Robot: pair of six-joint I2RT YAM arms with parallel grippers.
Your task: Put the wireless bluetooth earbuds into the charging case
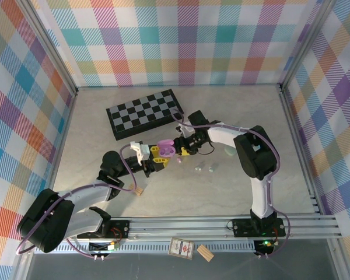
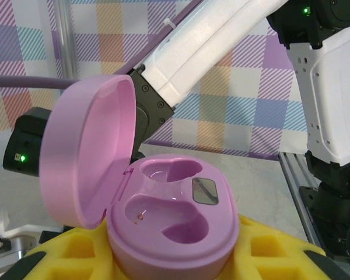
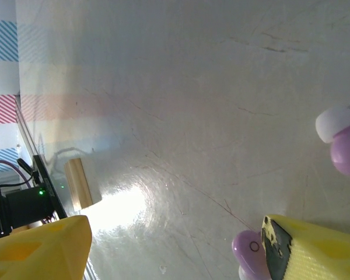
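Looks like the loading step, with nothing seated yet: both sockets [image 2: 163, 219] of the purple case [image 2: 181, 252] bare under a lid [image 2: 84, 154] thrown fully open, as seen from the left wrist. Gripped at the base by the left end effector [image 1: 158, 156], with yellow pads [image 2: 268, 248] shut against both flanks, near the middle of the worktop [image 1: 245, 192] and just in front of the chessboard [image 1: 144, 114]. Faced from the other side by the right end effector [image 3: 175, 230], spread wide and clamped on nothing. Seen against the inner tip of one right finger [image 3: 280, 245]: a purple bud [image 3: 249, 251], touching or merely beside, hard to say which, so not safely counted as held. Lying loose on the worktop to the right of the case, apart from it: two pale buds [image 1: 199, 168]. Next, most likely: closing on the purple bud across its stem, turning it to match a socket, then lowering it straight in while keeping the case level and steady. Calls for a fine, centred pinch and a slow approach; apt to slip, twist or flick away otherwise, being tiny and smooth. Worth checking left or right fit before pressing down.
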